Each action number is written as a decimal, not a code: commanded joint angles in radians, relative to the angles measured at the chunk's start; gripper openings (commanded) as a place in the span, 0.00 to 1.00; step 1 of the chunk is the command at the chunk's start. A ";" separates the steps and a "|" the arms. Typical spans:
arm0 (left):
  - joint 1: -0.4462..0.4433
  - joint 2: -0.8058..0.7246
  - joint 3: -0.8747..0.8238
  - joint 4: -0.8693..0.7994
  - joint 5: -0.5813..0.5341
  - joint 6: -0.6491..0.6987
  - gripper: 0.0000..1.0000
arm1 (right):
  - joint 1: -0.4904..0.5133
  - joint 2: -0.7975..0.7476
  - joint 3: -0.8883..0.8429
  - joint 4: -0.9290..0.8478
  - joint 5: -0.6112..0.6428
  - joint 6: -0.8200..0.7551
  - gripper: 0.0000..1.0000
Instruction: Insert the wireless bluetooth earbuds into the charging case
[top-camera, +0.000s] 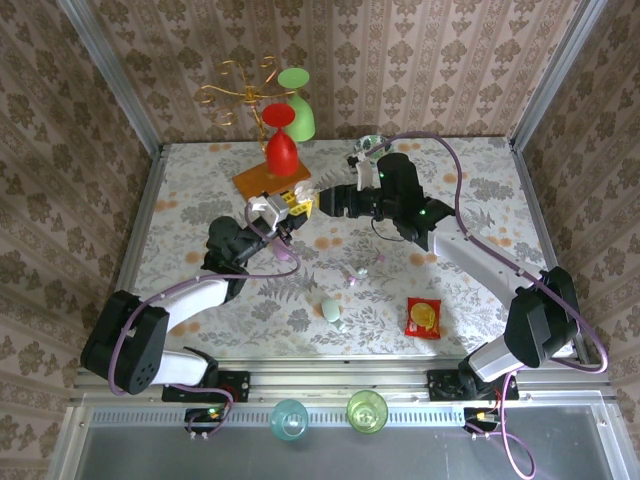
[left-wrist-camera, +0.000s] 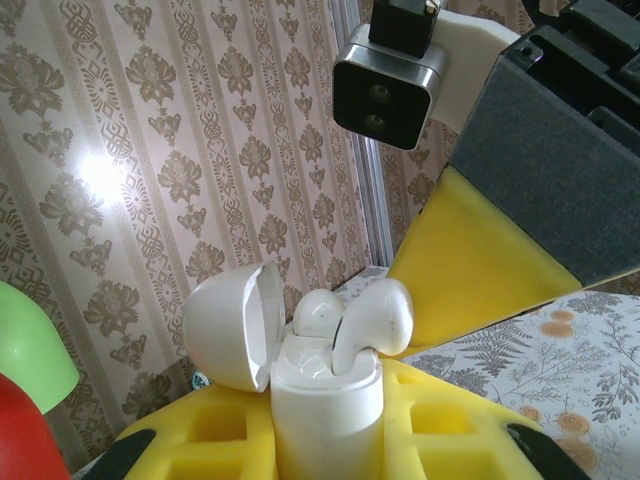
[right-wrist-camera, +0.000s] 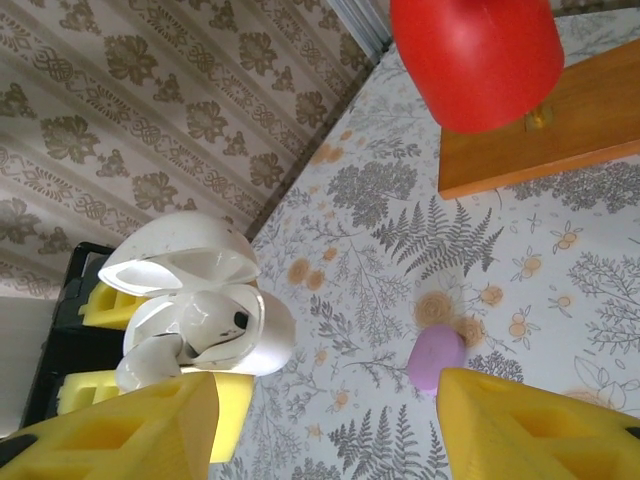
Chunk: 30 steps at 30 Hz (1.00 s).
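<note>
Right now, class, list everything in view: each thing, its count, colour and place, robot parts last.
charging case: one, white, lid open, held by the left pincer
seated earbuds: two, white, in that case
loose earbuds: several, lilac and mint-white, mid-table
lilac case: one, lilac, on the cloth
mint case: one, pale mint, nearer the arms' bases
snack packet: one, red, near right
wooden board: one, brown, far middle
goblets: two, red and green, upside down at the board
wire stand: one, gold, far left
tumblers: two, teal and green, near ledge
left pincer: yellow fingers, shut on the charging case
right pincer: yellow fingers, open beside the case
</note>
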<state>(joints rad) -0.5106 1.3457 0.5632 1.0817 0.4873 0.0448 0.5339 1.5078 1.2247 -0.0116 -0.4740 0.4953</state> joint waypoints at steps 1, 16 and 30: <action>-0.008 0.013 0.035 0.019 0.008 -0.001 0.00 | 0.015 0.010 0.036 -0.026 -0.034 -0.027 0.60; -0.017 0.026 0.061 -0.026 0.004 0.014 0.00 | 0.035 0.027 0.045 -0.027 -0.050 -0.037 0.60; -0.015 0.033 0.056 -0.012 0.017 -0.007 0.00 | 0.046 0.028 0.066 -0.065 -0.056 -0.074 0.60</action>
<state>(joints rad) -0.5144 1.3754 0.5873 1.0393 0.4557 0.0452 0.5564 1.5551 1.2835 -0.0914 -0.4942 0.4484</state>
